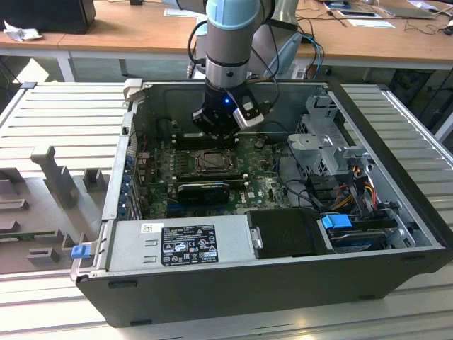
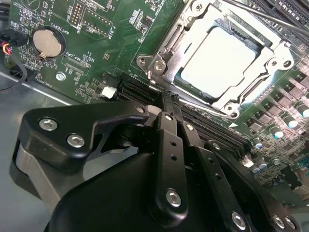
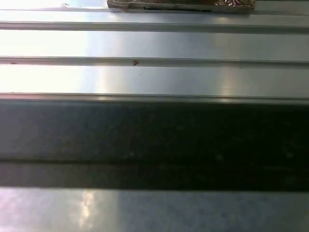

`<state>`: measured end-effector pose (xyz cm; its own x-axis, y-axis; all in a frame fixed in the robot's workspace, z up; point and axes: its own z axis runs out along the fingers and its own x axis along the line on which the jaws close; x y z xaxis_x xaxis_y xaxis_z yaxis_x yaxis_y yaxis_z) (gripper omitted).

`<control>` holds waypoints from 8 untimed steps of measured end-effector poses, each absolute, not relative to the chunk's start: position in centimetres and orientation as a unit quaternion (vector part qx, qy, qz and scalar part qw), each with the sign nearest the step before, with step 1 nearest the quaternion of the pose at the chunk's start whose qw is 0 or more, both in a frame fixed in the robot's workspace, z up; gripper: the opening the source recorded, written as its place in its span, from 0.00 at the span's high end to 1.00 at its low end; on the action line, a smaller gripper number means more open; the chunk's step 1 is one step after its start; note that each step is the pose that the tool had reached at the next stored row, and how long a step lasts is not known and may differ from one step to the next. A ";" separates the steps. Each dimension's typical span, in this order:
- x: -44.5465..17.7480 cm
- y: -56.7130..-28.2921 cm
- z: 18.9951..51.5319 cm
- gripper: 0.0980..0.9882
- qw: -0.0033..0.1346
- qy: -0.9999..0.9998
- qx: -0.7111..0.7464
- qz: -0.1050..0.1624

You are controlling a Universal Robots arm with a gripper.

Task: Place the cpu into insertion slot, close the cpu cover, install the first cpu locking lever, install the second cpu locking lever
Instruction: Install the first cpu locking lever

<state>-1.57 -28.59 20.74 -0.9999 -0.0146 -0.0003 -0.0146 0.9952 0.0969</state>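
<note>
The arm reaches down into an open computer case that lies on its side on a ribbed metal desk. In the exterior view the pincer hangs low over the green motherboard, just behind the insertion slot and close above its far edge.

In the second wrist view the pincer has its two black fingers drawn together with no gap between them and nothing held; their tips sit just beside the near edge of the slot, close to the long black slots that run along it. The cpu lies flat in the slot with its pale metal top facing up. The cpu cover lies down over it, the silvery frame surrounding the chip and the chip showing through its square window. A round coin battery sits on the board well apart from the socket.

The first wrist view looks across ribbed metal and a dark band.
</note>
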 end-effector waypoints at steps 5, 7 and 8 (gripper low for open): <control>-1.5 -28.6 20.6 0.99 0.000 -0.999 0.008 -0.046; -1.5 -28.6 20.5 0.99 0.000 -0.999 0.009 -0.044; -1.5 -28.6 20.5 0.99 0.000 -0.999 0.009 -0.043</control>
